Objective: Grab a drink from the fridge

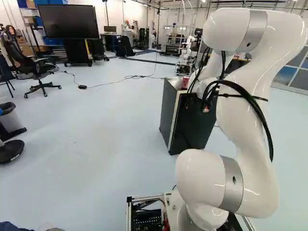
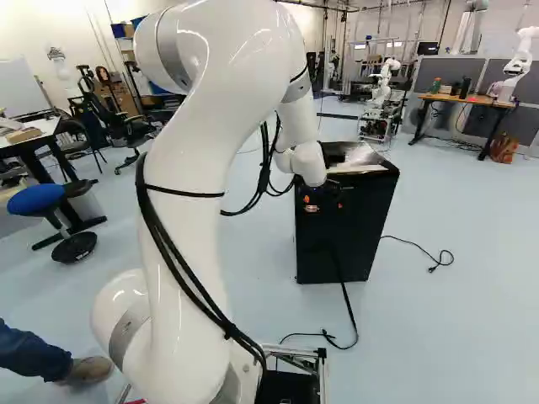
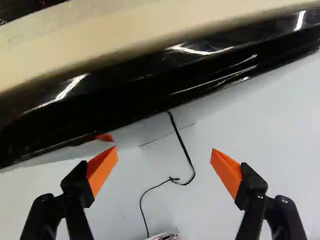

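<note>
The fridge (image 1: pixel 167 115) is a small black cabinet ahead of the arm, also standing in the right base view as a dark box (image 2: pixel 345 240). A red can (image 1: pixel 185 83) appears on its top in the left base view. My gripper (image 2: pixel 312 204) is at the upper part of the fridge's near side, partly hidden behind the wrist. Seen from the wrist, the gripper (image 3: pixel 164 170) stands open, its orange pads wide apart with only floor visible between them. Ahead of the fingers runs the fridge's glossy black edge (image 3: pixel 165 82) with a cream band beyond it.
A black cable (image 2: pixel 347 316) lies on the floor by the fridge. Another robot (image 2: pixel 385 80) stands behind the fridge, and one more is by a wooden-topped table (image 2: pixel 467 99). An office chair (image 1: pixel 38 72) and a large screen (image 1: pixel 68 21) are farther left.
</note>
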